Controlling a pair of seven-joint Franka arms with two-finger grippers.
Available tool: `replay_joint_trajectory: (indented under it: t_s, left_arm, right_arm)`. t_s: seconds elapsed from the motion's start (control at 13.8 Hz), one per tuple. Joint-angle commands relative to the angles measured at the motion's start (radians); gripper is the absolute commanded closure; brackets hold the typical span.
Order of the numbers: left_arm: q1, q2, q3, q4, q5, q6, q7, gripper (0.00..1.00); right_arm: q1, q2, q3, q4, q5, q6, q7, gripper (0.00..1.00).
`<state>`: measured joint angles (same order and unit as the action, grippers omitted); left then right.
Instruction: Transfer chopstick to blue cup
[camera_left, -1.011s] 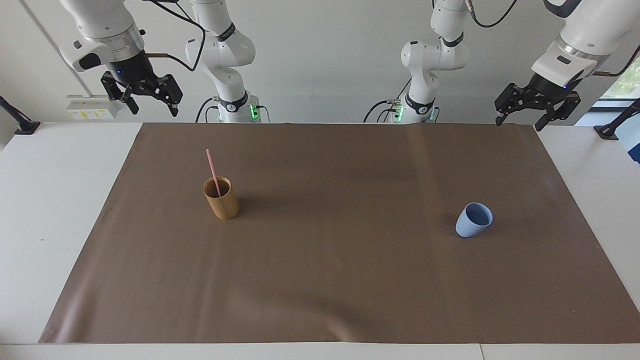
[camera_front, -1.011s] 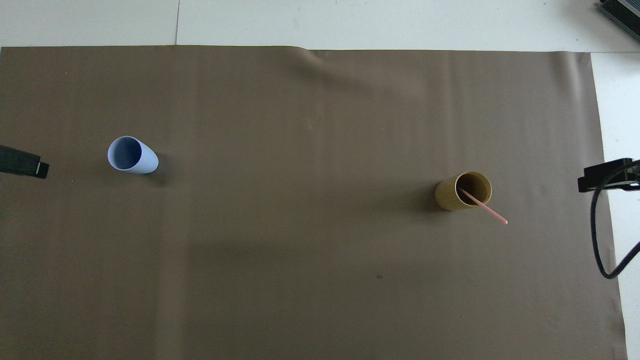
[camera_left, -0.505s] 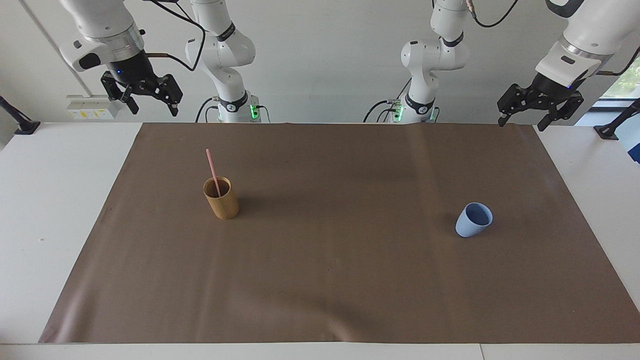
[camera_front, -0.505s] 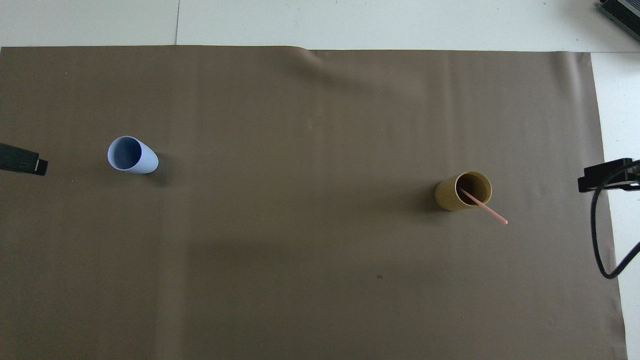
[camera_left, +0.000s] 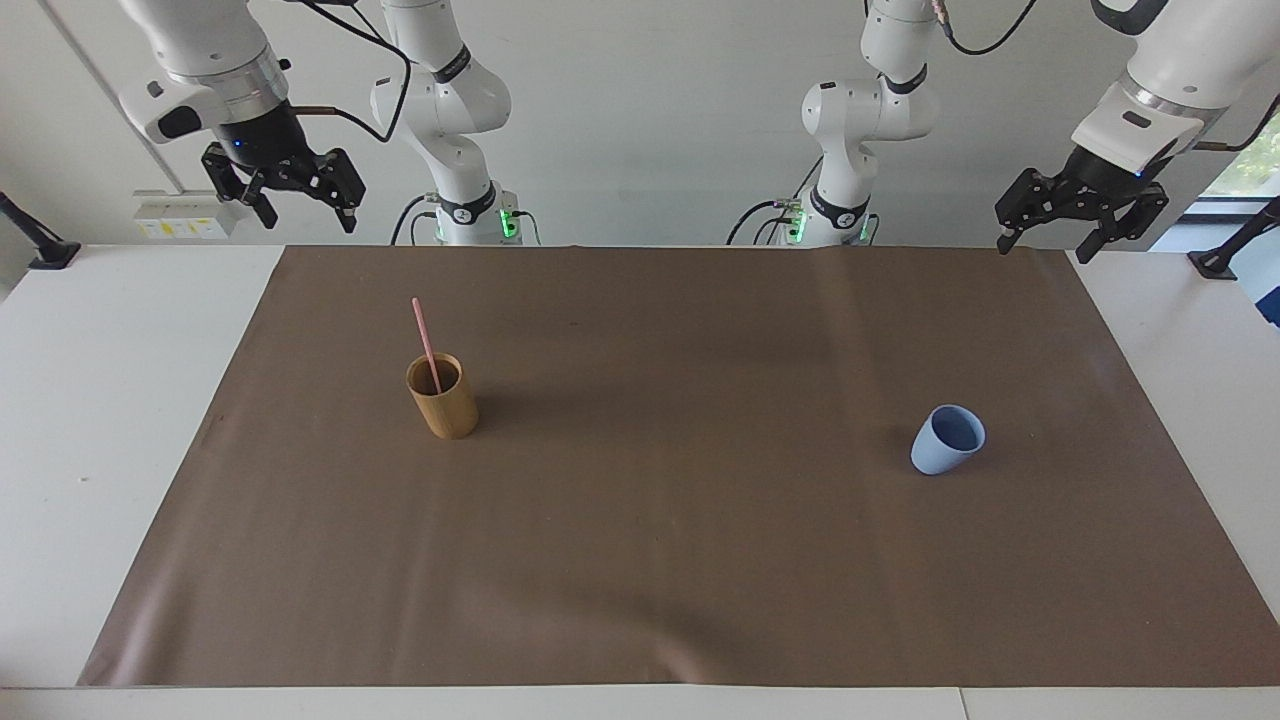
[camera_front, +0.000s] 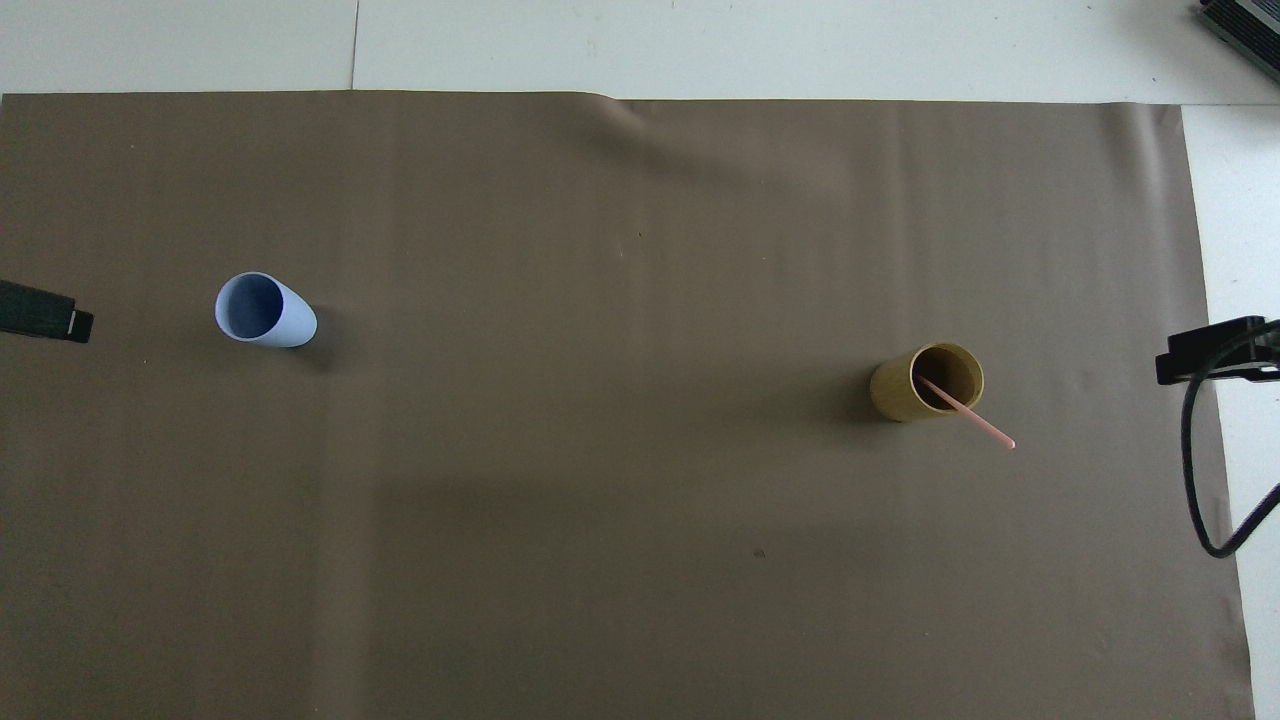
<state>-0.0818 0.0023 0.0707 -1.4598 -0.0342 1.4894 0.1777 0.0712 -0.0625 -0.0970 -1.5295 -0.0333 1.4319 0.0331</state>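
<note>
Chopstick (camera_left: 427, 343) well apart from both grippers

A robotics lab: two white arms (camera_left: 440, 110) bolted behind a mat-covered table (camera_left: 60, 420)

Two cups, well apart, on a wide brown mat

The tan cup (camera_left: 442, 396) stands toward the right arm's end with the pink chopstick (camera_left: 427, 343) leaning out of its mouth; the blue cup (camera_left: 947, 439) stands toward the left arm's end, mouth unobstructed. Between them the mat (camera_left: 680, 560) lies bare, as does the strip around each cup.
</note>
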Motion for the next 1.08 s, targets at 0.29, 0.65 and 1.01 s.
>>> replay_joint_trajectory:
  t_s: [0.29, 0.65, 1.01]
  left_arm:
    - [0.011, 0.013, -0.008, -0.028, 0.016, 0.090, -0.006, 0.00]
    - [0.040, 0.080, -0.008, -0.091, 0.016, 0.242, -0.004, 0.00]
    - [0.060, 0.103, -0.009, -0.313, 0.014, 0.503, -0.003, 0.00]
  right_arm:
    - [-0.014, -0.011, 0.008, -0.004, -0.005, -0.004, -0.024, 0.00]
    - [-0.014, -0.011, 0.008, -0.004, -0.005, -0.004, -0.024, 0.00]
    - [-0.016, -0.011, 0.008, -0.004, -0.004, -0.004, -0.024, 0.00]
